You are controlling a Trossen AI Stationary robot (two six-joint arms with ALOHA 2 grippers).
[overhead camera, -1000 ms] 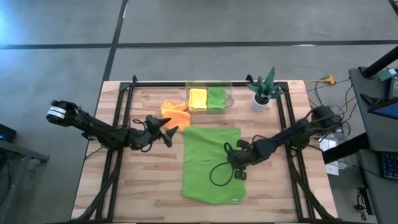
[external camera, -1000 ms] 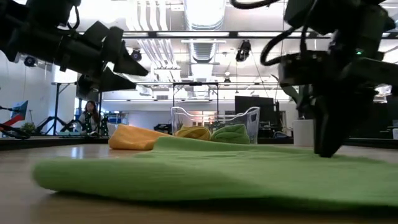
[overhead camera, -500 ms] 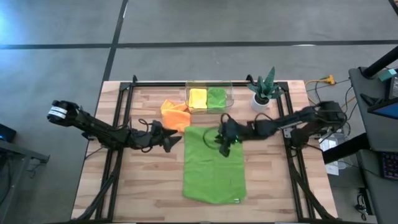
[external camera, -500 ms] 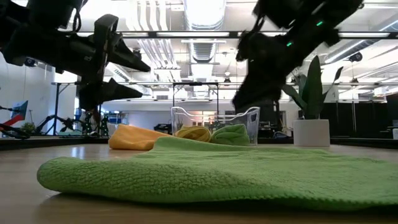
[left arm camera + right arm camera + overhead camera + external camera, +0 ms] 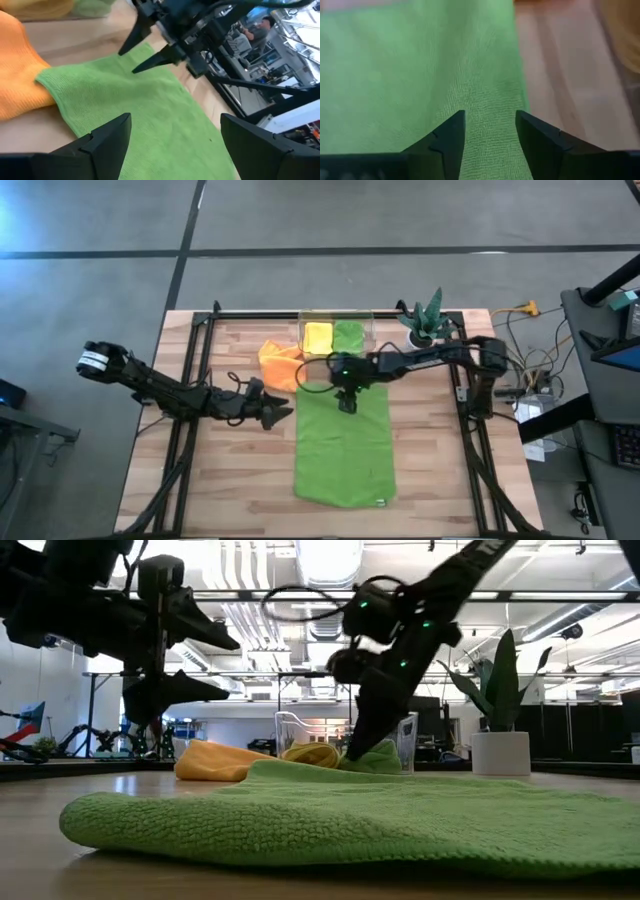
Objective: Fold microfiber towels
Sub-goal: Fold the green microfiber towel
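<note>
A lime green towel lies spread flat on the wooden table, longer from far to near. An orange towel lies crumpled at its far left corner. A yellow towel and a second green towel lie folded in a clear bin. My right gripper is open and points down over the spread towel's far part. My left gripper is open and empty just left of the towel, above the table, facing the towel's far left corner. My right gripper stands with open fingers pointing down over the green towel's far part, about midway across its width. Whether the fingertips touch the cloth, I cannot tell.
A spiky green plant in a white pot stands at the far right, beside the bin. Black rails run along the table's left and right sides. Bare wood lies left and right of the towel.
My right gripper has swung from the towel's right side near its middle toward the table's far edge and left, to the towel's far part, about midway across. My left gripper has drifted a little toward the near edge. The green towel has stayed flat in place.
</note>
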